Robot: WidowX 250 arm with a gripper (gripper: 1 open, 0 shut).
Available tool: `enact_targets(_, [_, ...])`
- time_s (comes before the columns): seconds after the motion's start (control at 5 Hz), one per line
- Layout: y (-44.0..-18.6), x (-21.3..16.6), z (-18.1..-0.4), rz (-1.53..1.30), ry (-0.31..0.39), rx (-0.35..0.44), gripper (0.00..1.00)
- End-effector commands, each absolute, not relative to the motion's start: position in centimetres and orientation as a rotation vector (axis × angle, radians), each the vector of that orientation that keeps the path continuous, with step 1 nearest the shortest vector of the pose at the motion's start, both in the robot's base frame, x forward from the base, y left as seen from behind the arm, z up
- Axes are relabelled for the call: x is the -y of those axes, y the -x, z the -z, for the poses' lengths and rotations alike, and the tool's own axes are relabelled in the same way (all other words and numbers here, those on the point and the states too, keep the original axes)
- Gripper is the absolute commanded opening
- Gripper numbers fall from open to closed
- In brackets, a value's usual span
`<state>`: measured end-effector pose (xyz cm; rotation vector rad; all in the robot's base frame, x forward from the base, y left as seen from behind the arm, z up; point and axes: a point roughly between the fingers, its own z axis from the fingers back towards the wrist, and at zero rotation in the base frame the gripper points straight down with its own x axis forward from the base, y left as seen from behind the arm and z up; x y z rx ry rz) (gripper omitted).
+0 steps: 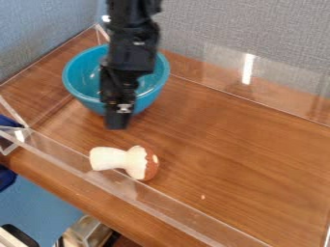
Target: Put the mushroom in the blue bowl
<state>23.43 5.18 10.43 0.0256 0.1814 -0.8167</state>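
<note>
The mushroom (125,160) lies on its side on the wooden table near the front wall, cream stem pointing left and reddish-brown cap to the right. The blue bowl (85,75) stands upright at the back left, nothing showing inside it. My gripper (116,106) hangs in front of the bowl's near rim, fingers pointing down, open with nothing between them. It is well behind and slightly left of the mushroom, and the arm covers the middle of the bowl.
Low clear acrylic walls (154,217) ring the wooden table (245,145). A grey fabric backdrop rises behind. The floor drops away past the front left edge.
</note>
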Motion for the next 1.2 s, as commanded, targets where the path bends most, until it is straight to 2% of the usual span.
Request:
enact_targets(0.0, [-22.1,-6.4,-11.8,0.864,-0.071,-0.139,1.0])
enact_targets(0.2, [-20.8,-6.9,-10.8,0.901,-0.071,-0.142,1.0])
enact_targets(1.0, [-20.9,-6.4,-5.7,1.034,-0.114,-0.162,1.0])
